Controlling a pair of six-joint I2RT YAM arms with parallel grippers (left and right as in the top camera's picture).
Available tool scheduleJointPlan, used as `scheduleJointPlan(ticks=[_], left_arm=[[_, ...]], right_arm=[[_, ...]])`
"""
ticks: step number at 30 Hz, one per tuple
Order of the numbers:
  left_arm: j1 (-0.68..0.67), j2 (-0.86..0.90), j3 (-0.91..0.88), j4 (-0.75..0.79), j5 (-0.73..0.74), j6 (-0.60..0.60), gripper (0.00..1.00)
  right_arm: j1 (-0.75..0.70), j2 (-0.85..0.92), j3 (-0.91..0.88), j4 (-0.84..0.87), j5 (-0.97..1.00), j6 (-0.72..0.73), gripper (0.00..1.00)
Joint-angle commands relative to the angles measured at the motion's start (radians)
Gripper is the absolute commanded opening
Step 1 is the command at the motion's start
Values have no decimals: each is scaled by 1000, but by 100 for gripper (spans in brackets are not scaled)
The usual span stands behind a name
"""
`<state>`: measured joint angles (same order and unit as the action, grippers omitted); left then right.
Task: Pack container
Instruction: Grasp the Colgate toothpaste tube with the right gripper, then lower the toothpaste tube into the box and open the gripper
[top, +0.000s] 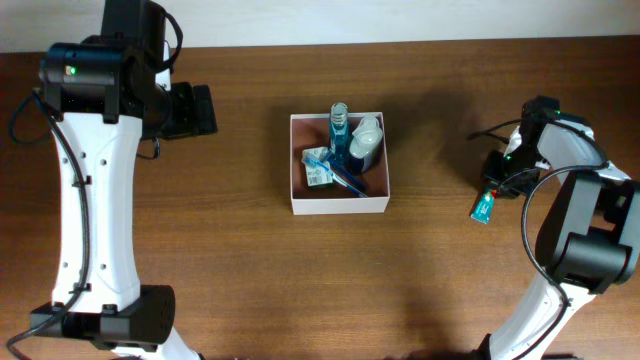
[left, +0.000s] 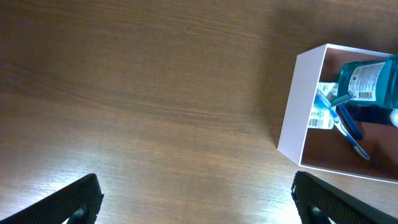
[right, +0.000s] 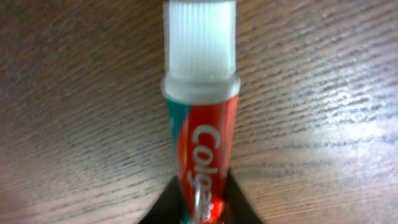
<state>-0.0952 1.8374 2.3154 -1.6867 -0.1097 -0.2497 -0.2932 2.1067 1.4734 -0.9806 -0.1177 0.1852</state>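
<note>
Wood worktop (top: 240, 250) w/ container (top: 340, 205) at centre, open side up. Inside: blue mouthwash bottle (top: 339, 135), white bottle (top: 366, 140) just beside it, blue toothbrush (top: 340, 175) + small packet (top: 318, 175) on the pinkish floor. Over bare wood left of container hangs left claw (left: 198, 202), fingers spread wide, nothing btwn them. Well apart on container's right, right claw (right: 202, 208) clamps a red/green Colgate toothpaste tube (right: 200, 124), white cap pointing away from claw; can't tell if tube touches worktop
</note>
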Motion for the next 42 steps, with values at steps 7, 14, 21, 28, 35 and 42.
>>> scheduleJointPlan(ticks=[7, 14, 21, 28, 35, 42], left_arm=[[-1, -7, 10, -1, -8, 12, 99], [0, -7, 10, -1, -8, 12, 99], [0, -7, 10, -1, -8, 12, 99], [0, -7, 10, -1, -8, 12, 99], [0, -7, 10, -1, -8, 12, 100], [0, -7, 10, -1, -8, 12, 99]], right_arm=[[15, -25, 13, -58, -22, -21, 4], [147, -275, 76, -105, -87, -85, 4], [452, -510, 77, -100, -89, -314, 4], [724, -494, 76, -63, -87, -730, 4], [760, -338, 76, 80, -12, -893, 4], [760, -211, 76, 144, 22, -890, 57]])
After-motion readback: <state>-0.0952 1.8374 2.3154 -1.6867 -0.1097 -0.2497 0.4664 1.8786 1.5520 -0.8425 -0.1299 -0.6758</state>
